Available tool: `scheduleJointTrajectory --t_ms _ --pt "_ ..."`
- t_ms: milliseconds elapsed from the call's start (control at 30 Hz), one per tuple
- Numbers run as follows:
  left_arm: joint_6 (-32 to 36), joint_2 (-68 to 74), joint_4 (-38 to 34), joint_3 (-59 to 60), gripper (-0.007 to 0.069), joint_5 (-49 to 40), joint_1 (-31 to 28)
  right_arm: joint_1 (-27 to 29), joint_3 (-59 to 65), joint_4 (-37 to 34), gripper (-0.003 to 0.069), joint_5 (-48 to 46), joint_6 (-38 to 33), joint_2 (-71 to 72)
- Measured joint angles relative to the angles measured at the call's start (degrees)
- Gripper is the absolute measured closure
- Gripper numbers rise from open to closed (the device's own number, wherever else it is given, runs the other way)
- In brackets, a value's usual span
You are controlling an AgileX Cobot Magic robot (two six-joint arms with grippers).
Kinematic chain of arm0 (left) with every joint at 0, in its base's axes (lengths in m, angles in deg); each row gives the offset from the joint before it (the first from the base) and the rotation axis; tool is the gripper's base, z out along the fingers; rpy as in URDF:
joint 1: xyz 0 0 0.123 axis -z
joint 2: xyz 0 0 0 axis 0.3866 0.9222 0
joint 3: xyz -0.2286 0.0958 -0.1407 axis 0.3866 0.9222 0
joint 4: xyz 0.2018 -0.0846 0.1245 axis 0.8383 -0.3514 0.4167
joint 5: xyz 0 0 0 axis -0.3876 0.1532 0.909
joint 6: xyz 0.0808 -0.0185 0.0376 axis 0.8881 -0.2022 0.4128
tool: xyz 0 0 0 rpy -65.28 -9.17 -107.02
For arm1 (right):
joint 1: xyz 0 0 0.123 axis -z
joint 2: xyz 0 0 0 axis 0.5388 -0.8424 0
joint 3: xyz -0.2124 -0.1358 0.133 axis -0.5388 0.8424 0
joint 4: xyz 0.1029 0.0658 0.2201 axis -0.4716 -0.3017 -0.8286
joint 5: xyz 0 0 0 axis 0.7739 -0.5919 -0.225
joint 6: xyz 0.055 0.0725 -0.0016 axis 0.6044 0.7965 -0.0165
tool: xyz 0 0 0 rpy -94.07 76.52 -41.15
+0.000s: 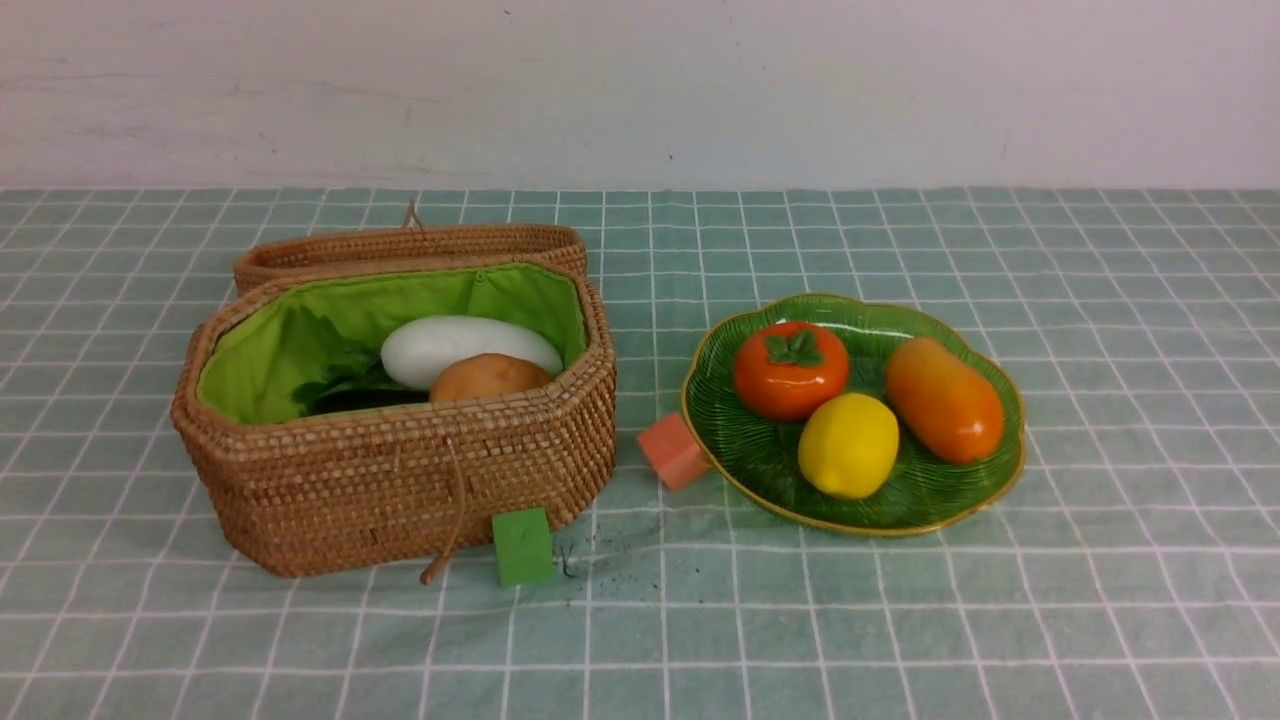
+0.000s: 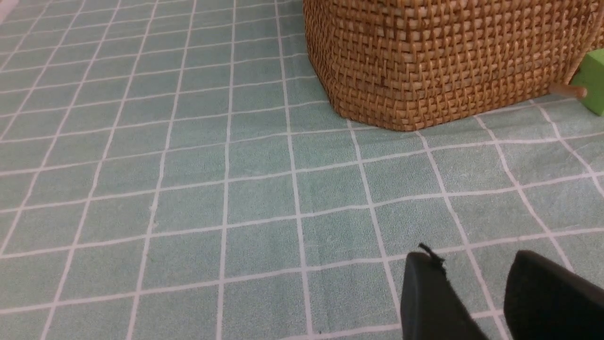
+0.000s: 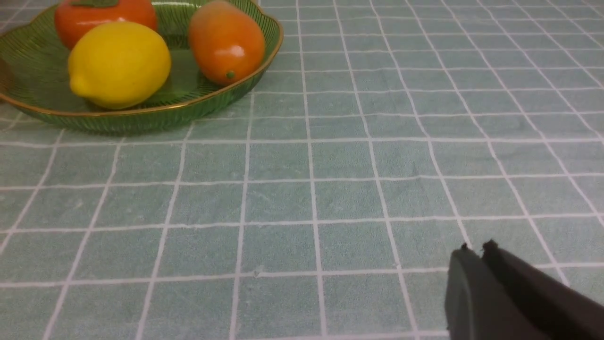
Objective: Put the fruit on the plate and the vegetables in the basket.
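The basket [image 1: 400,470] stands on the tabletop [image 1: 1000,620] at the left, its lid [image 1: 410,245] lying open behind it. Inside, the potato [image 1: 488,378] lies in front of the oblong vegetable [image 1: 468,346], with leaves [image 1: 340,375] to their left. The plate [image 1: 760,460] sits to the right, apart from the basket. On it, the persimmon [image 1: 790,368] lies at the back left, the mango [image 1: 943,399] on the right, the lemon [image 1: 848,445] in front between them. One cube [image 1: 673,451] touches the plate's left rim; another cube [image 1: 522,546] sits against the basket's front right corner.

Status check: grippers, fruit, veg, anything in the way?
Left gripper open, right gripper shut, both empty. Fruit on plate. Vegetables in basket, lid open. Nothing blocking.
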Motion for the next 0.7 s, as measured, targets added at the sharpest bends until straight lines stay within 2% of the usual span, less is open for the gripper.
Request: scheduleJointTrajectory --t_ms 700 --pt "0.0 0.0 0.0 0.0 0.0386 0.2 0.0 0.0 0.0 0.0 0.0603 0.1 0.0 0.0"
